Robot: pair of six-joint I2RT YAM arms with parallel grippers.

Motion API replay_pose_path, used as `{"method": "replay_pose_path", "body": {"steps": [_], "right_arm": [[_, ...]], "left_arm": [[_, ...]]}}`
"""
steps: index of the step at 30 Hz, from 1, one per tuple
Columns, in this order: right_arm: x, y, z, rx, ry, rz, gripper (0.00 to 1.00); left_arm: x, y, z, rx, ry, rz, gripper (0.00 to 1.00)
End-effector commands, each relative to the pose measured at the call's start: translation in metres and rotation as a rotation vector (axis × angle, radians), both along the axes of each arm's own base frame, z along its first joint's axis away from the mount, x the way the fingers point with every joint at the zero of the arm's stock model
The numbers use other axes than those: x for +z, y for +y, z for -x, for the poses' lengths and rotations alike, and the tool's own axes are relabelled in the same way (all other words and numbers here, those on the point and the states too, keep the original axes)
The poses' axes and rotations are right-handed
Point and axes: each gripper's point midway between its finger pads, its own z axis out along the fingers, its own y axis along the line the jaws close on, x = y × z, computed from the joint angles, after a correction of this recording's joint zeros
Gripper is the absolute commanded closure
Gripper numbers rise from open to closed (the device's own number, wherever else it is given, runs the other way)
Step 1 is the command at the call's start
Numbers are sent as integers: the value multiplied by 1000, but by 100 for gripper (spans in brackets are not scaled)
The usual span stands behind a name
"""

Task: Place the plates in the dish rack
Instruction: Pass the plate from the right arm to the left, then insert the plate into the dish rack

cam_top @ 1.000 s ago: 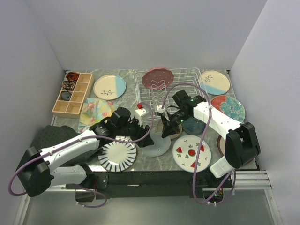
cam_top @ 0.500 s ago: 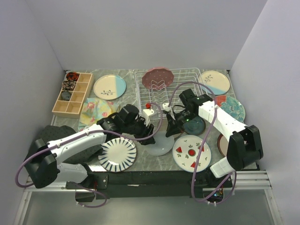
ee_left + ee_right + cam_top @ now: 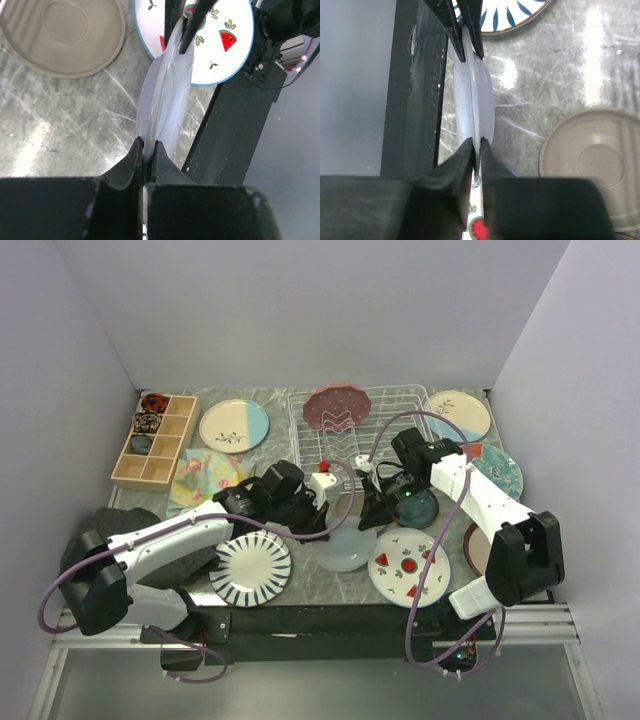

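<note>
A pale blue plate (image 3: 340, 548) hangs over the table's front middle, between my two grippers. My left gripper (image 3: 316, 523) is shut on its left rim; the left wrist view shows the plate (image 3: 167, 95) edge-on running away from that gripper (image 3: 146, 146). My right gripper (image 3: 369, 516) is opening at the opposite rim, its fingers still on either side of the plate (image 3: 475, 100) in the right wrist view (image 3: 477, 143). The white wire dish rack (image 3: 300, 440) stands behind, with a pink dotted plate (image 3: 337, 405) upright in it.
Around lie a striped plate (image 3: 250, 570), a watermelon plate (image 3: 408, 566), a dark teal plate (image 3: 415, 508), a taupe plate (image 3: 595, 160), two cream-and-blue plates (image 3: 233, 425) (image 3: 458, 415) and a red floral plate (image 3: 495, 470). A wooden box (image 3: 155, 440) and floral cloth (image 3: 205, 475) sit back left.
My left gripper has shut on the pale blue plate's rim. The right arm has shifted slightly right with the plate.
</note>
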Motion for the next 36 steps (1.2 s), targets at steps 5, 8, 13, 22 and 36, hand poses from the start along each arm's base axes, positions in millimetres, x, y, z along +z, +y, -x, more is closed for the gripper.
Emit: {"method": "replay_pose_path", "body": {"steps": [5, 8, 13, 22, 36], "right_arm": [[69, -4, -8, -39, -160, -110, 1], [96, -20, -17, -161, -264, -101, 0], [133, -58, -43, -468, -467, -104, 0], [148, -78, -53, -717, -581, -204, 0], [82, -95, -80, -732, -469, -25, 0]], "left_arm": [[59, 16, -25, 54, -235, 2, 99], [88, 30, -31, 63, -365, 4, 99], [152, 54, -50, 127, -628, 24, 99], [266, 100, -138, 349, -1036, 106, 99], [273, 117, -344, 294, -1076, 121, 99]]}}
